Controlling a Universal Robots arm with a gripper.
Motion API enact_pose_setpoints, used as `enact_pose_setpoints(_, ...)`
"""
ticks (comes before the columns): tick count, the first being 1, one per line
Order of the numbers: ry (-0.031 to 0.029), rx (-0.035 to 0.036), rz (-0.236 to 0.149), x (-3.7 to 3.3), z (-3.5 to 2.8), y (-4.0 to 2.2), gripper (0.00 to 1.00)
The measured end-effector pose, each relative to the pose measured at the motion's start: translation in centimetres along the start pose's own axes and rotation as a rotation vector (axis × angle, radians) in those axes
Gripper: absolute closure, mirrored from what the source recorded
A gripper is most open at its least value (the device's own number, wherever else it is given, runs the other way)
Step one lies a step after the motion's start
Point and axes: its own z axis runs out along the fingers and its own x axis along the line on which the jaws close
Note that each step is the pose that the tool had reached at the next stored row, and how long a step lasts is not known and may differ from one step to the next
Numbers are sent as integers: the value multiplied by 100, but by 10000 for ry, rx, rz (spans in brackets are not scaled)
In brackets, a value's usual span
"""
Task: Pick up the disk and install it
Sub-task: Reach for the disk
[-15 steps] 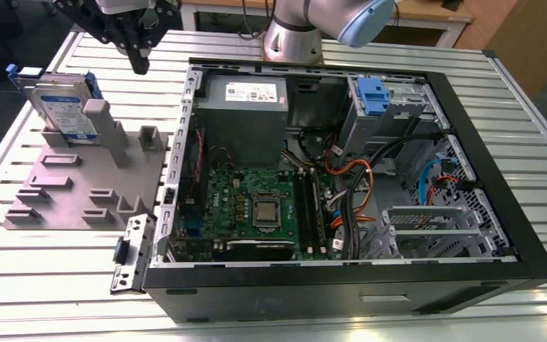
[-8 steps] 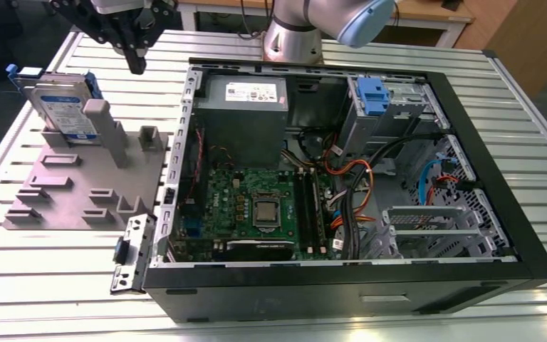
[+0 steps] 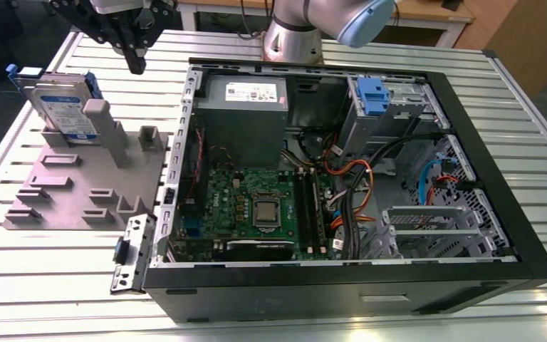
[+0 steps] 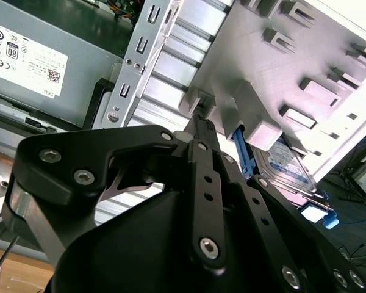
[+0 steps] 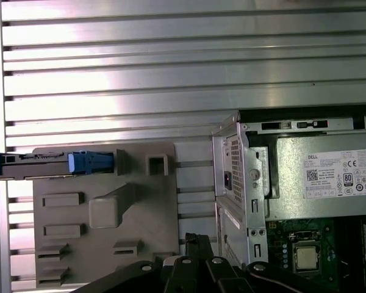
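Aluminium slats form the surface, which carries an open black computer case and, to the exterior view's left of it, a grey slotted fixture — the arm is cut off at that picture's upper edge. The disk stands upright on edge at the fixture's far end, one edge partly hidden behind a grey post; the first wrist view shows it edge-on and cut off. Over the gap between fixture and case hangs the gripper, fingertips together on nothing — near the disk, not touching it.
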Motion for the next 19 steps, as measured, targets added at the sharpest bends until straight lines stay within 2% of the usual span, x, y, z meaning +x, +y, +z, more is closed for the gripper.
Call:
enact_pose_setpoints(9, 0, 0, 0, 54, -1, -4, 89)
enact_pose_setpoints(19, 0, 0, 0, 178, -3, -11, 89)
